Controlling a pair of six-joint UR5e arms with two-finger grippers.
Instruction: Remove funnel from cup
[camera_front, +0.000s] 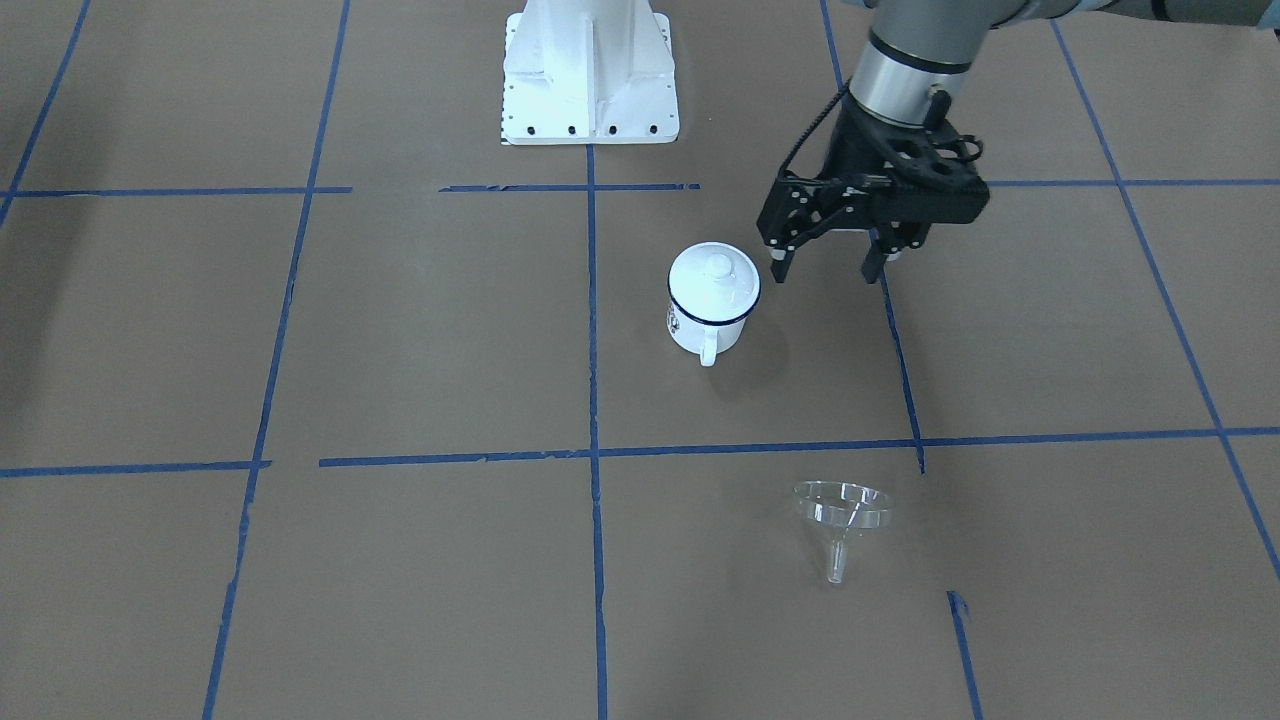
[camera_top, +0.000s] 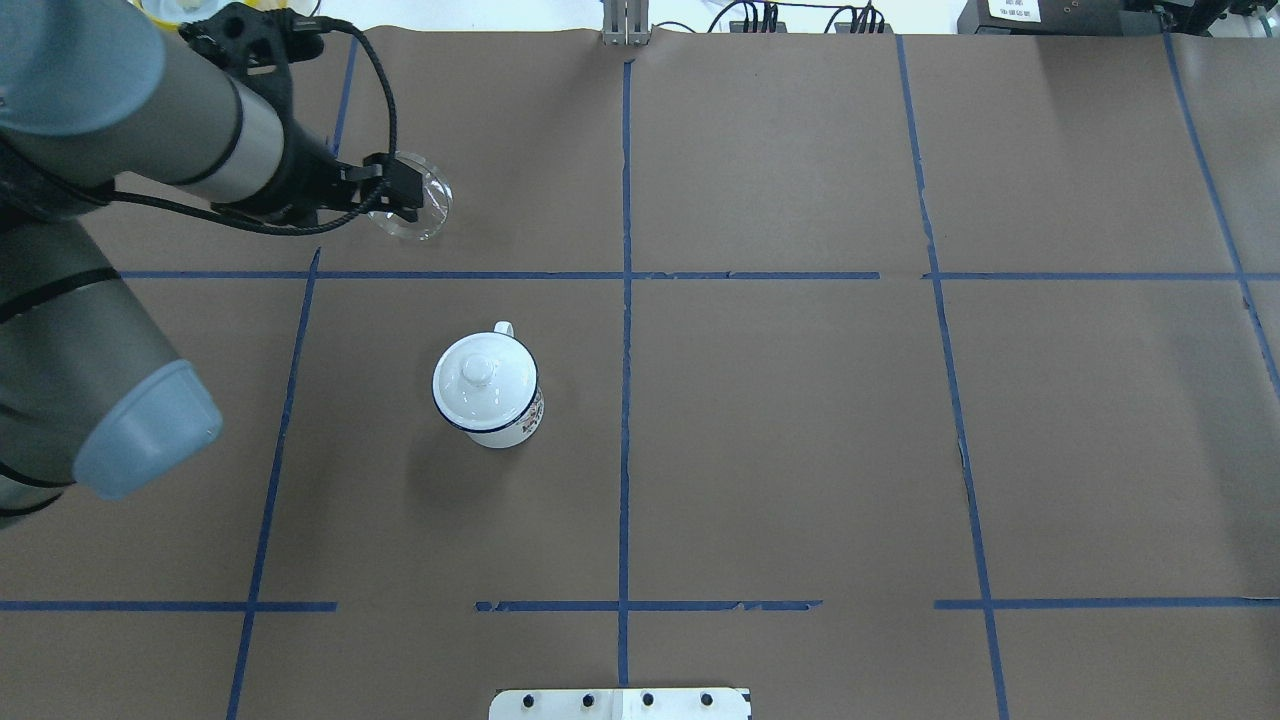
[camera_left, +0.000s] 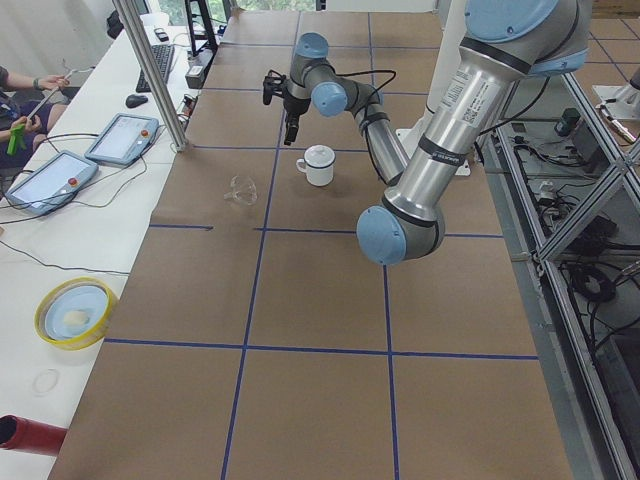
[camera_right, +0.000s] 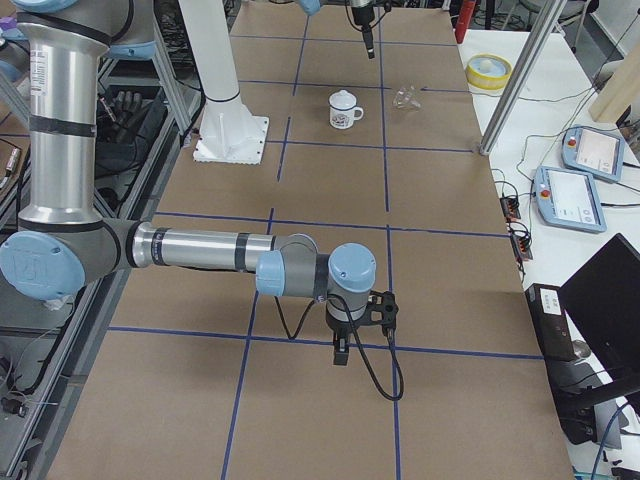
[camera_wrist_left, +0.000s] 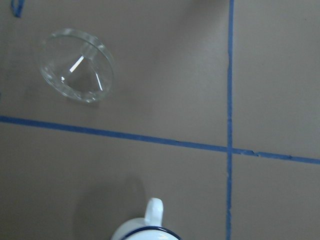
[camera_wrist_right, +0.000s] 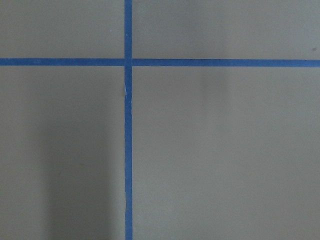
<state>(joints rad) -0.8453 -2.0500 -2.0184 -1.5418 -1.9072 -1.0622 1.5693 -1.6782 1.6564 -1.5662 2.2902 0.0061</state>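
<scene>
My left gripper (camera_front: 828, 268) hangs above the table (camera_front: 400, 350) with its fingers pointing down. The jaws are spread wide and have hold of nothing. Seen from the front-facing camera, it sits at about 2 o'clock from the cup (camera_front: 705, 325), near it but not touching.

The cup stands upright with a round white knobbed lid (camera_front: 715, 272) on it, and its handle points to 6 o'clock.

The funnel (camera_front: 842, 508) is out of the cup. It lies tipped on its side on the brown paper at about 5 o'clock from the cup and well apart from it, with its thin spout aimed at 6 o'clock.

My right gripper (camera_right: 341, 352) points down at the table far from all this. It is wide open; its wrist camera sees only paper and blue tape (camera_wrist_right: 128, 150).
</scene>
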